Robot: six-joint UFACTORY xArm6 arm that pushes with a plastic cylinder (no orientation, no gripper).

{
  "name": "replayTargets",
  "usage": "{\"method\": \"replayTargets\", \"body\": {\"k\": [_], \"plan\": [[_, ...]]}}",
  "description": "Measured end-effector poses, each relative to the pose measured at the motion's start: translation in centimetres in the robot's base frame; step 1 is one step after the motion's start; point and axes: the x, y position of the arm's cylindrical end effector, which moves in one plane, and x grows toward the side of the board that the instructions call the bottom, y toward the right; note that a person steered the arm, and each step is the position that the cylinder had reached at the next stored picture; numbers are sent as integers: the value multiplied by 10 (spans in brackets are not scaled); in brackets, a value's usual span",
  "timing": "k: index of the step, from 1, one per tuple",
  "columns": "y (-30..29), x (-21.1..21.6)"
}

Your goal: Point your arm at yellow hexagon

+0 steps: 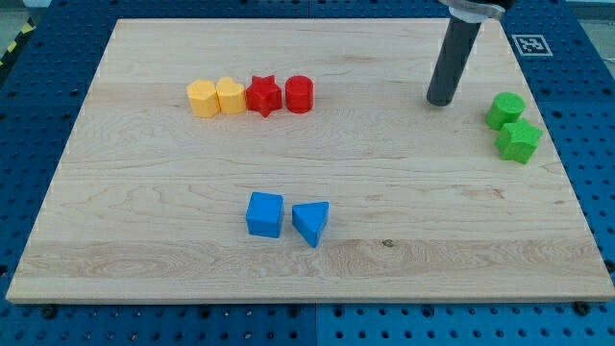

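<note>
The yellow hexagon sits at the left end of a row near the view's top left, touching a second yellow block. A red star and a red cylinder continue the row to the right. My tip rests on the board at the view's upper right, far to the right of the yellow hexagon and well right of the red cylinder. The dark rod rises from it toward the view's top.
A green cylinder and a green block sit at the right edge, right of my tip. A blue cube and a blue triangle sit at the lower middle. The wooden board lies on a blue perforated table.
</note>
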Motion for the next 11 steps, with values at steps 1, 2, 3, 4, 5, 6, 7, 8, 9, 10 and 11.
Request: {"method": "replayTargets", "body": {"k": [1,2,3,4,5,6,7,8,9,10,11], "plan": [[-15,-21],[-51,-37],[-93,-41],[-131,-41],[-172,-41],[-210,-41],[-256,-41],[-298,-36],[-322,-32],[-322,-21],[-317,-7]]}}
